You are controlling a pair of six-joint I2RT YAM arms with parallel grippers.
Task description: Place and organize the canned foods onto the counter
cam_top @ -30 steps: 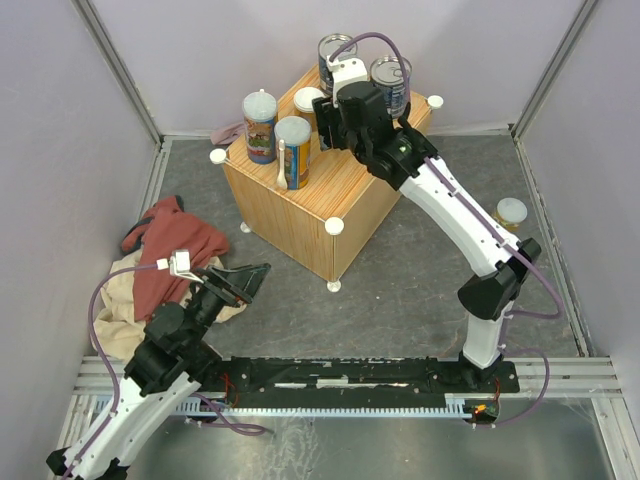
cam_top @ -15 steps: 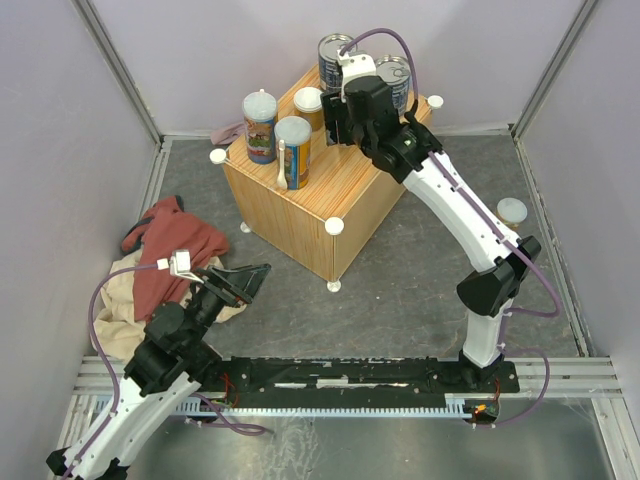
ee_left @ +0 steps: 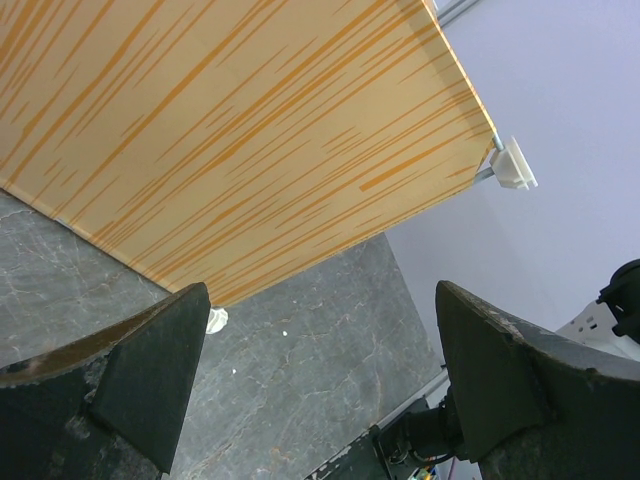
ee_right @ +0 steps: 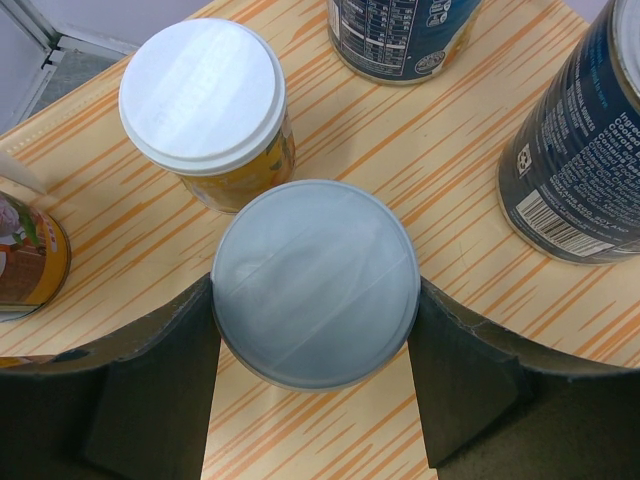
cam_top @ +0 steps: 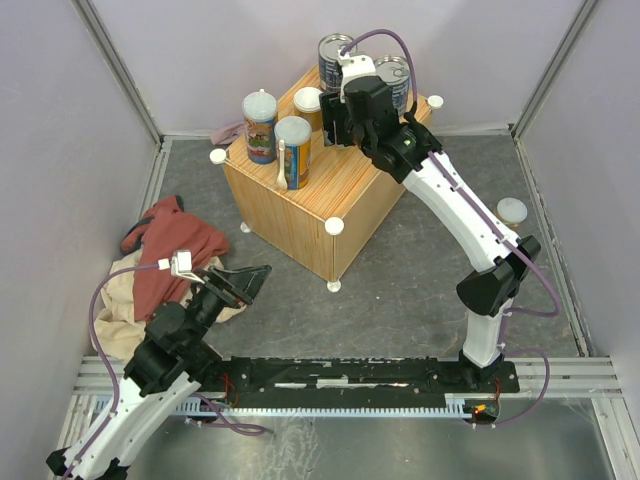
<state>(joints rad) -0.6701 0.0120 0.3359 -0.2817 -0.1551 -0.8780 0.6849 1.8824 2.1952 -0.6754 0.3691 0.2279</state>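
Right tool (ee_right: 314,300): clamped on the grey-lid can (ee_right: 312,262), with a finger (ee_right: 150,390) tight against each side of the lid, so it was only as far apart as the can is wide.
Grey-lid can: above the counter (cam_top: 345,195) top, in the middle of the bunch. Couldn't tell if its base actually sat on the wood, since the lid blocked that.
Neighbours: the white-lid can (ee_right: 203,95) was just beside it with a thin gap. The back ring-pull can (cam_top: 337,58) and the second ring-pull can (cam_top: 395,75) stood upright at the far corner.
Tall ones: one tall can (cam_top: 260,128) and the other tall can (cam_top: 292,152) were upright near the counter's left edge, close together.
Stray can (cam_top: 512,212): down on the worktop (cam_top: 400,290) by the right wall, well apart from the counter, just behind the right arm's elbow.
Left tool (cam_top: 255,277): jaws wide apart with nothing between them, low beside the cloths and aimed at the counter's side.
Cloths: the red cloth (cam_top: 170,250) lay over the beige cloth (cam_top: 118,310) on the left of the worktop.
Hidden stuff: from above, the right tool covered the grey-lid can completely. The right wrist view cropped both ring-pull cans and left only a sliver of a tall one. The left wrist view showed the counter's side, worktop and wall.
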